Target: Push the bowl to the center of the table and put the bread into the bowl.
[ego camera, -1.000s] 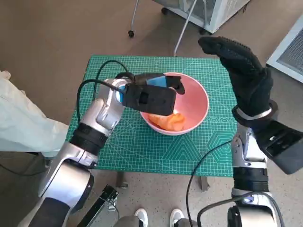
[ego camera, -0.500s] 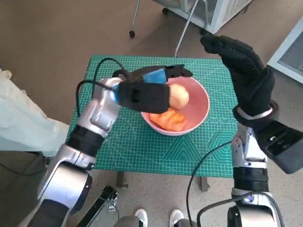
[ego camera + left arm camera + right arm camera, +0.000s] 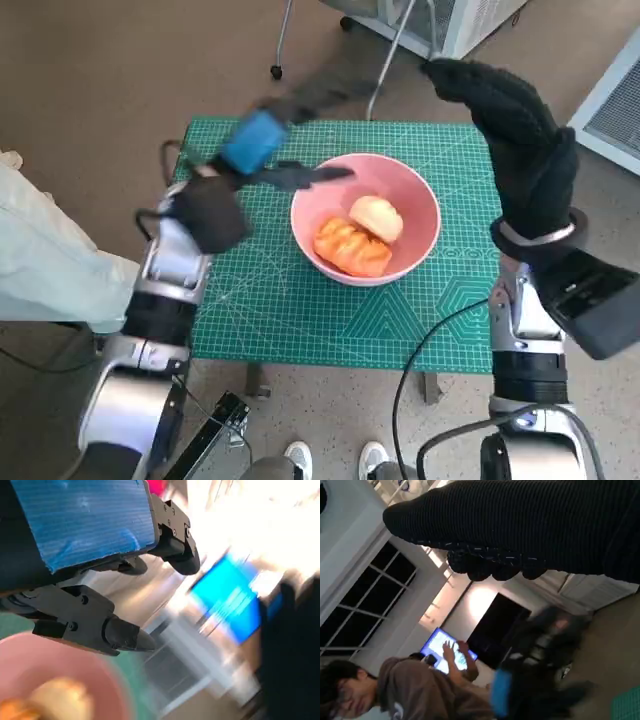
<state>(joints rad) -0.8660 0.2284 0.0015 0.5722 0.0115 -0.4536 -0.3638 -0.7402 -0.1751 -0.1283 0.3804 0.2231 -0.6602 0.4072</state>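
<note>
We see the pink bowl [image 3: 366,218] near the middle of the head view, resting on the green cutting mat [image 3: 300,310] that covers the counter [image 3: 250,372]. Inside it lie two pieces: the pale round bread [image 3: 376,217] toward the upper right of the bowl, and an orange-brown pastry [image 3: 350,247] just beside it, lower left; the two touch.

Our left hand [image 3: 262,150] is blurred in the upper left of the frame, raised over the mat's far left part. Its blue tape [image 3: 252,141] shows clearly, and one dark finger reaches over the bowl's rim. In the left wrist view the fingers [image 3: 120,635] are spread apart with nothing between them, and the bowl's rim and the bread [image 3: 62,697] sit in the lower left corner.

Our right hand [image 3: 515,135] is held up at the upper right of the head view, beyond the counter's right edge, fingers extended and holding nothing.

A person [image 3: 395,692] appears at the lower left of the right wrist view.
</note>
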